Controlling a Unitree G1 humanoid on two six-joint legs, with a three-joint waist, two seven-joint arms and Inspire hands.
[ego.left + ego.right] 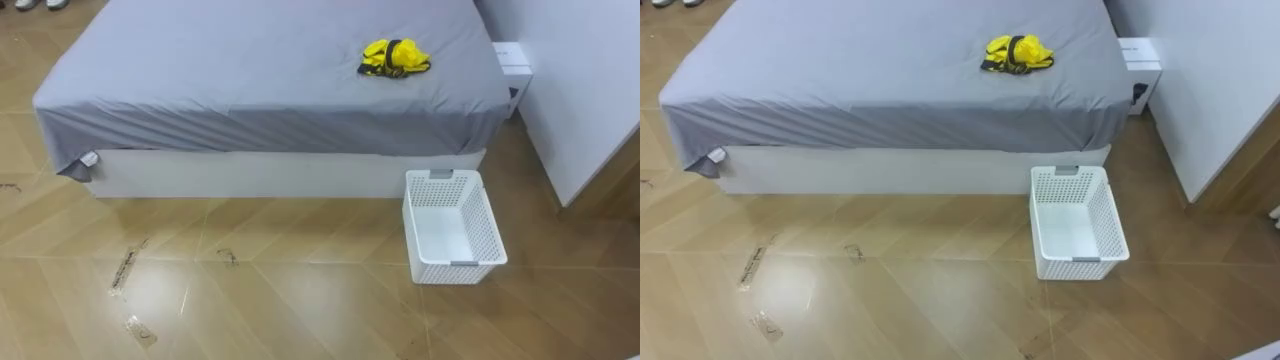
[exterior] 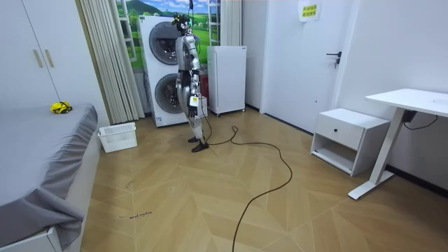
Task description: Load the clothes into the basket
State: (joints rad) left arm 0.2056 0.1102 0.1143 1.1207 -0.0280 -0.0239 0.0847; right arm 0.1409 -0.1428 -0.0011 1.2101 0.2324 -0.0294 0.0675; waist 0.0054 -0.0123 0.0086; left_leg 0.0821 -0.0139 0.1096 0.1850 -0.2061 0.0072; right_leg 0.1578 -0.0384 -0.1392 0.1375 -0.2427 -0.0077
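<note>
yellow-and-black garment [image 1: 394,57] lying on bed [image 1: 250,80] | white laundry basket [image 1: 453,228] on floor just beside bed | robot well apart from bed | hands [image 2: 194,100]: grip cannot be told

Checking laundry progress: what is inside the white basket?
Nothing: the basket shows its bare white floor, save a strip hidden behind its near wall. The yellow clothes lie on the bed.

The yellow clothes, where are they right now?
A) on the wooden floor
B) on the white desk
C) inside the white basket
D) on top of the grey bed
D: the yellow clothes lie bunched up on the grey bed, while the white basket stands on the floor beside the bed with nothing in it.
</note>
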